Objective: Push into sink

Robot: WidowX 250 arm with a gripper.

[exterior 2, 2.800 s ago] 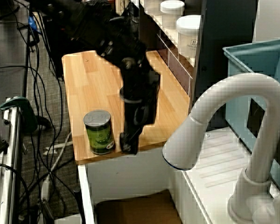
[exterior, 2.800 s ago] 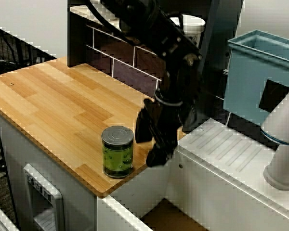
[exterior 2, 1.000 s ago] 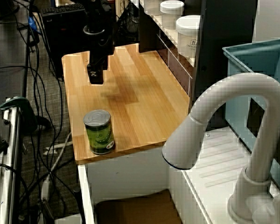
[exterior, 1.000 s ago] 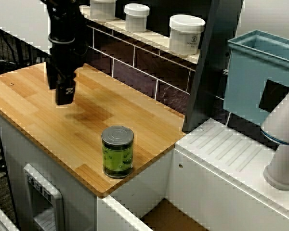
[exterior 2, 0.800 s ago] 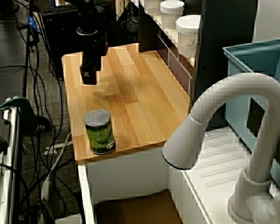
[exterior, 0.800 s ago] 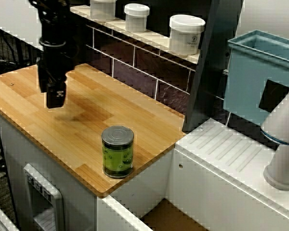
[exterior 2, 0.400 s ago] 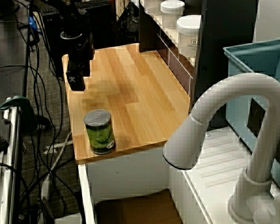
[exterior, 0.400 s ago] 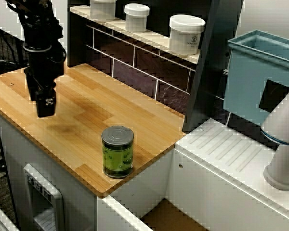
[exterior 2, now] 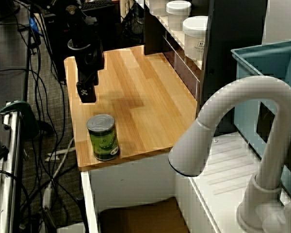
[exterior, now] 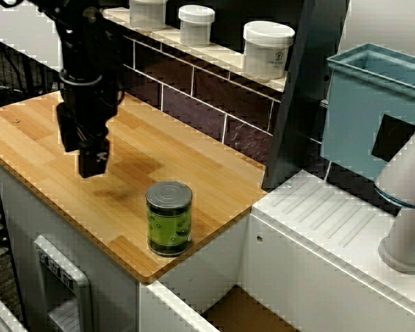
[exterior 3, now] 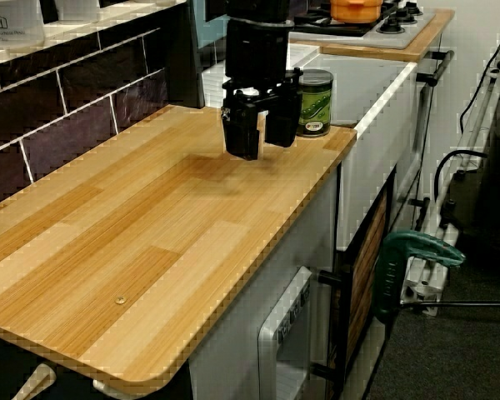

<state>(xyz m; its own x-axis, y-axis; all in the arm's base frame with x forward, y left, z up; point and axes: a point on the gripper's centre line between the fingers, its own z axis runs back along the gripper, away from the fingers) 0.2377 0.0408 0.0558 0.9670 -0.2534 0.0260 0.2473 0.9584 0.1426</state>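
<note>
A green can [exterior: 169, 218] with a silver lid stands upright near the front right corner of the wooden counter [exterior: 124, 149], close to the edge above the sink [exterior: 180, 304]. The can also shows in the side view [exterior 2: 103, 137] and the end view [exterior 3: 315, 102]. The sink's brown bottom [exterior 2: 140, 218] lies below the counter's end. My black gripper [exterior: 91, 164] hangs just above the counter, left of the can and a little behind it, with a clear gap between them. The gripper [exterior 2: 86, 93] is open with nothing in it; its fingers [exterior 3: 243, 137] point down.
White jars [exterior: 266, 48] stand on the shelf along the dark tiled back wall. A tall light-blue bin [exterior: 373, 111] and a white faucet [exterior 2: 242, 121] are beyond the sink, next to a ribbed draining board [exterior: 332, 214]. A stove with an orange pot [exterior 3: 358, 8] is far off.
The gripper went from right of the can across to the counter's far left, and in the last moment came back right toward the can. The can has not moved.
</note>
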